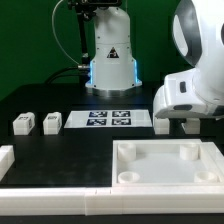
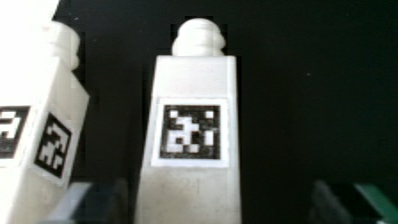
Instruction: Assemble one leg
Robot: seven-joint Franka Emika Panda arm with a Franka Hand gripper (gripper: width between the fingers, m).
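Note:
In the wrist view a white leg (image 2: 196, 120) with a black-and-white marker tag lies on the black table, its rounded peg end pointing away from me. A second leg (image 2: 45, 105) lies alongside it. My gripper (image 2: 222, 208) is open, with the near end of the middle leg between its fingers (image 2: 98, 205). One finger is close to the leg; a dark gap separates the other from it. In the exterior view the gripper (image 1: 183, 126) is low over the table behind the tray, at the exterior view's right. Two more legs (image 1: 22, 123) (image 1: 50, 122) stand at the exterior view's left.
The large white tray (image 1: 165, 160) with round corner sockets lies in front of the gripper. The marker board (image 1: 108, 120) lies mid-table. A white border strip (image 1: 55, 192) runs along the front edge, with a white block (image 1: 5, 160) at the left. The robot base (image 1: 110, 60) stands behind.

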